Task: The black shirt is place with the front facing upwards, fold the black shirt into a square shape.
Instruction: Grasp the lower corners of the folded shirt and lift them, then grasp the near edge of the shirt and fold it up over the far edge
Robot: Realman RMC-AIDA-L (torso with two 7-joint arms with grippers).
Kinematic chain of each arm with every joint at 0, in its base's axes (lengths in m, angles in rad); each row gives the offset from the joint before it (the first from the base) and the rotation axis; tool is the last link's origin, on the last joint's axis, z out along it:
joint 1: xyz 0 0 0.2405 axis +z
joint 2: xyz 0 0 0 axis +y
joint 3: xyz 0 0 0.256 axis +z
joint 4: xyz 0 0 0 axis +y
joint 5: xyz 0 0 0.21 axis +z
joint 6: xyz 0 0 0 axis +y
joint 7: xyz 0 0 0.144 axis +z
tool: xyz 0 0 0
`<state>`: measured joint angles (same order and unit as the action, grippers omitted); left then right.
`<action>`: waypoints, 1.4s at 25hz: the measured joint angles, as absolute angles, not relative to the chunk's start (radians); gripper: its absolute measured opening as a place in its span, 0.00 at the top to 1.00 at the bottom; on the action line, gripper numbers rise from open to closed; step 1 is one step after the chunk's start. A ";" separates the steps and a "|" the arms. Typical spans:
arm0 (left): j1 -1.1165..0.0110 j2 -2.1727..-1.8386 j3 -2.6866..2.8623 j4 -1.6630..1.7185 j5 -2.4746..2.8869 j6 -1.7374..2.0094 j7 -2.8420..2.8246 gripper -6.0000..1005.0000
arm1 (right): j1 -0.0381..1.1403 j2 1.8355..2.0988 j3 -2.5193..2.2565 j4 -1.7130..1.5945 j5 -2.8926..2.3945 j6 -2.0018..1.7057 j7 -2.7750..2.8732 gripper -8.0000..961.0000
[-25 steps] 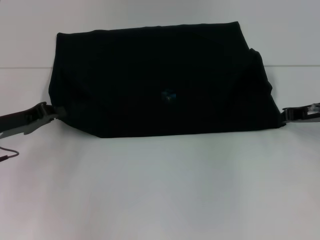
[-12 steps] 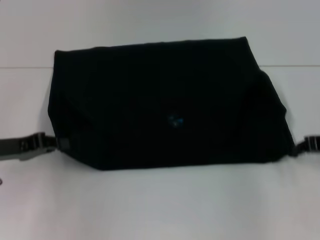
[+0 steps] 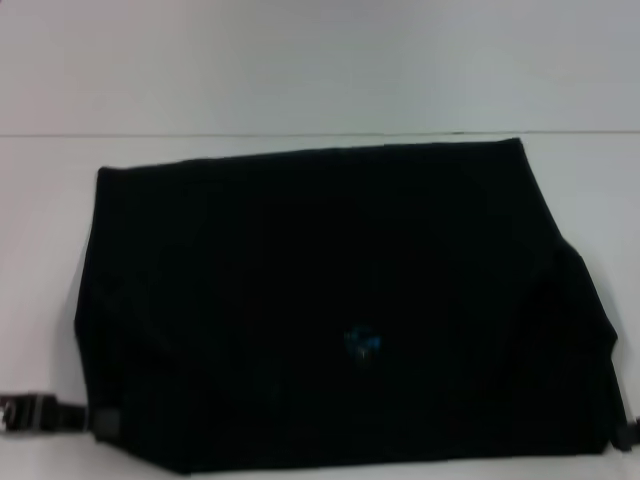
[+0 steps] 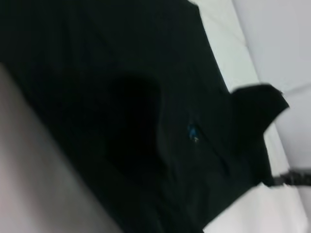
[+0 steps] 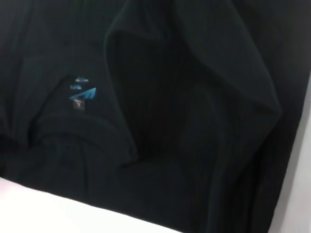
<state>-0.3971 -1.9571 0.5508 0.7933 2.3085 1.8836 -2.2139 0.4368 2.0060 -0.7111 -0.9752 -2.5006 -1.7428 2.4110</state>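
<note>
Compared with one second ago, the black shirt [image 3: 340, 300] shows lower and larger in the head view: its far edge has come down from near the top of the picture to about one third of the way down, and its near edge now reaches almost the bottom border. The blue neck label [image 3: 362, 343] has moved down with it. Both hands have also come lower and closer to the robot. The left hand [image 3: 100, 420] is at the lower left corner of the shirt and the right hand [image 3: 627, 432] is just visible at the lower right corner, at the picture's border. Each hand touches a near corner of the cloth and seems to be closed on it, but the fingers are mostly hidden by the fabric, so the grip cannot be told for sure. The shirt hangs spread between the two hands as a wide dark panel over the white tabletop [image 3: 300, 80], with one side folded inward. In the left wrist view the right hand [image 4: 291, 178] shows far off at the shirt's other corner.
</note>
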 joint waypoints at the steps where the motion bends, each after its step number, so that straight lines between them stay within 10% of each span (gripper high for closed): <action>1: -0.391 -1.957 0.545 0.802 2.324 1.909 -2.207 0.99 | 0.428 2.006 -0.698 -0.975 -2.501 -1.763 2.402 0.99; 13: -0.392 -1.943 0.403 0.803 2.390 1.953 -2.142 0.99 | 0.397 2.005 -0.567 -0.961 -2.460 -1.825 2.326 0.99; 23: -0.530 -1.948 0.229 0.786 2.275 1.696 -2.232 0.99 | 0.547 1.946 -0.422 -0.849 -2.180 -1.601 2.341 0.99; 35: -0.588 -1.956 0.332 0.678 2.259 1.487 -2.273 0.99 | 0.636 1.968 -0.549 -0.715 -2.172 -1.410 2.325 0.99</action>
